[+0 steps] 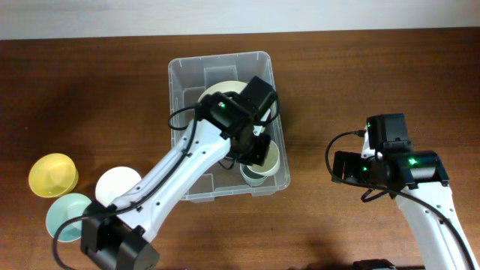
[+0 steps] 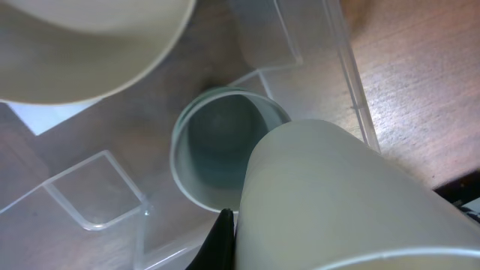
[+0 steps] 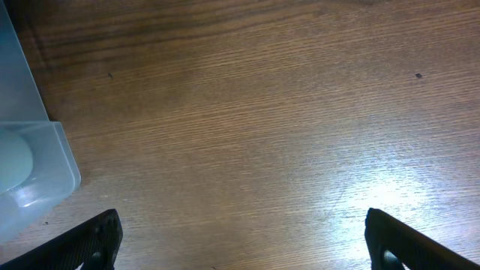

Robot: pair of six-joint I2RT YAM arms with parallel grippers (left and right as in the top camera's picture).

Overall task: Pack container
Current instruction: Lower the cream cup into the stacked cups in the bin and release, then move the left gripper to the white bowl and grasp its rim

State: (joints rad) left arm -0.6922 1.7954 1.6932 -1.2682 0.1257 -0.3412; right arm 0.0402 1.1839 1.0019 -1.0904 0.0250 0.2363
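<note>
Wooden table [image 1: 390,67]: a yellow bowl [image 1: 52,174], white bowl [image 1: 116,186] and green bowl [image 1: 67,214] sit by the left arm's base. That arm stretches forward and dips into the container [image 1: 217,60] at centre. The left gripper [image 1: 253,150] is clenched on a tilted cream cup [image 2: 337,202] above a green cup [image 2: 214,150]. To the right, the right gripper [image 3: 241,225] points down over bare wood, jaws spread wide.

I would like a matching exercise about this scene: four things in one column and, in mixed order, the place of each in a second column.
Things
1. yellow bowl
2. green cup
3. cream cup
4. right gripper

Places
A. over the bare table, jaws open
B. held by the left gripper
C. on the table, left of the container
D. standing on the container's floor

Pairs: 1-C, 2-D, 3-B, 4-A
</note>
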